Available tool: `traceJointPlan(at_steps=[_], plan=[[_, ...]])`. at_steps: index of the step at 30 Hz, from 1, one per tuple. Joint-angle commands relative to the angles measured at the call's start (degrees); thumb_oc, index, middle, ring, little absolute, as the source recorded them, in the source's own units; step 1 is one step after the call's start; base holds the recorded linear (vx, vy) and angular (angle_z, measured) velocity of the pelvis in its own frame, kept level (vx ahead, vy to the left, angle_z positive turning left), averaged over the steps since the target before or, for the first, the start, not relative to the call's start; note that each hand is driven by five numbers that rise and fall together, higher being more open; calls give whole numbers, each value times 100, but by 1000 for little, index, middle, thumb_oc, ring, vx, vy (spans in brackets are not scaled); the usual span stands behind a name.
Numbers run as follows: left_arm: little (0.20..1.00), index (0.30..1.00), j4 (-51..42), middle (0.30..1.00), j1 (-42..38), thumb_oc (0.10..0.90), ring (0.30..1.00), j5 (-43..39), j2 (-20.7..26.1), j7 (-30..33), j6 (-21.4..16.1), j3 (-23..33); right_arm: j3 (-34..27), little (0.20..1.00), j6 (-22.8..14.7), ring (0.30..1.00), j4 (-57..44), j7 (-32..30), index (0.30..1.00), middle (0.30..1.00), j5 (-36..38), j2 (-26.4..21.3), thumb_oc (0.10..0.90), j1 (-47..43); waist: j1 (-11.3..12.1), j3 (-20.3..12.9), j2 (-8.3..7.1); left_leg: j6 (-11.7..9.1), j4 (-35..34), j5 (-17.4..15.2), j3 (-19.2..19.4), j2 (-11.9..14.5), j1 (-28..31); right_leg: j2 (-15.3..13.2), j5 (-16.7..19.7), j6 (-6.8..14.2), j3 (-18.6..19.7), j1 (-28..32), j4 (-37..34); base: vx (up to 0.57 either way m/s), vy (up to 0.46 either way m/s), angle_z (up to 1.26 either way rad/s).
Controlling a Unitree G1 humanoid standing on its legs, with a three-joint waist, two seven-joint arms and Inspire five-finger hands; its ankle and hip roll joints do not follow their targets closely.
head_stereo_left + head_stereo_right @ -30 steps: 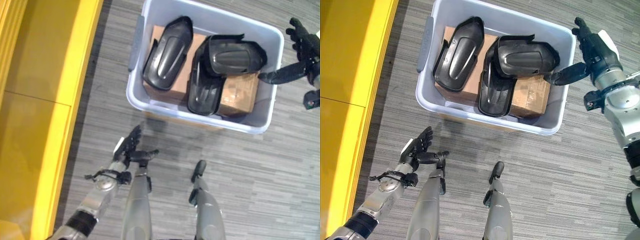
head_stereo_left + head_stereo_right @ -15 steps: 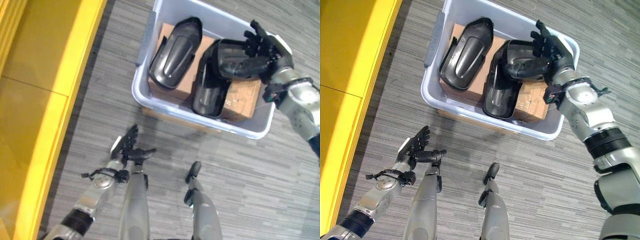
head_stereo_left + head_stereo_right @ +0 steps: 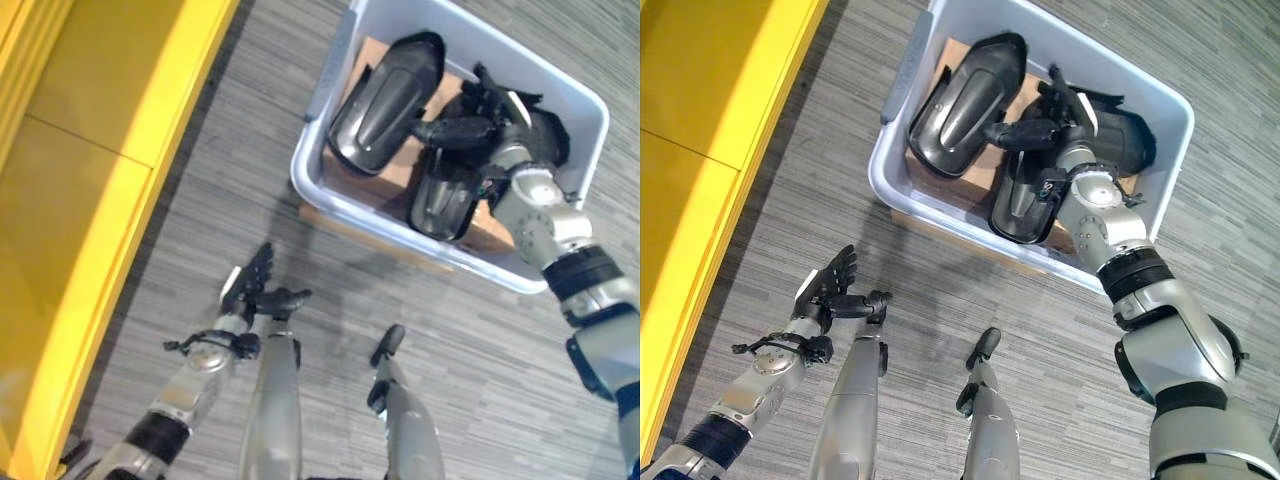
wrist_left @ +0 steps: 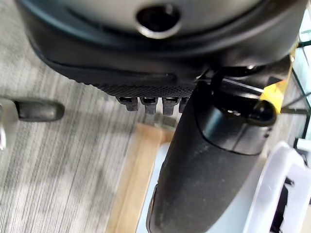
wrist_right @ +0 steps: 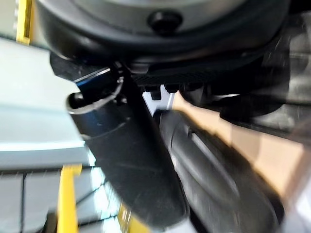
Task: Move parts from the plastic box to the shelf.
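While the right hand (image 3: 1065, 115) reaches into the plastic box (image 3: 1152, 205) from the robot's right side, its fingers are straight and spread, and its thumb points toward the left black part (image 3: 962, 105). The hand lies over the black part at the right side of the box (image 3: 1118, 140), but I cannot tell if it really touches it. It holds nothing.

Three black parts are in the box. The left one is long and lies tilted on a brown cardboard piece (image 3: 375, 180). A second part (image 3: 440, 195) lies in the middle, below the right hand. The third one is partly hidden behind the hand and the wrist.

The box stands on a brown support above the grey striped floor (image 3: 940, 270). The yellow shelf (image 3: 90, 200) runs along the robot's left side, well apart from the box.

The left hand (image 3: 830, 285) hangs low above the floor, between the shelf and the box. Its fingers are straight and apart, its thumb stands out to the side, and it is empty.
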Motion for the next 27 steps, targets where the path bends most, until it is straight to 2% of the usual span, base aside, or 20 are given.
traceJointPlan(at_steps=[1, 4, 8, 17, 27], plan=[[1000, 1000, -548, 1000, 148, 900, 1000, -190, -170, 59, -306, 134, -474, 1000, -362, 1000, 360, -441, 1000, 1000, -349, -637, 900, -1109, 133, -80, 38, -30, -1144, 413, 78, 59, 735, -112, -162, 443, 256, 621, 649, -1, 35, 4], [1000, 1000, -546, 1000, 109, 900, 1000, -233, -231, 121, -344, 113, -581, 1000, -322, 1000, 1321, -593, 1000, 1000, -458, -570, 900, -1547, 175, -37, 55, -13, -1131, 390, 65, 54, 675, -88, -159, 437, 267, 587, 647, -1, 10, 0], [1000, 1000, -541, 1000, 56, 900, 1000, -244, -289, 153, -377, 42, -550, 1000, -319, 1000, 1920, -621, 1000, 1000, -512, -591, 900, -1875, 190, -8, 90, -10, -1112, 379, 47, 43, 597, -74, -186, 434, 258, 540, 636, 7, 18, 0], [1000, 1000, -536, 1000, 93, 900, 1000, -290, -304, 158, -434, -10, -509, 1000, -498, 1000, 1810, -654, 1000, 1000, -520, -728, 900, -2009, 150, -7, 88, 3, -1075, 354, 47, 29, 496, -71, -181, 452, 254, 467, 647, 2, 4, 0], [1000, 1000, -513, 1000, 58, 900, 1000, -298, -321, 178, -460, -95, -404, 1000, -369, 1000, 2192, -579, 1000, 1000, -684, -596, 900, -2004, 128, -7, 110, 16, -1041, 341, 40, 15, 374, -54, -195, 443, 281, 360, 651, 0, 0, 0]])
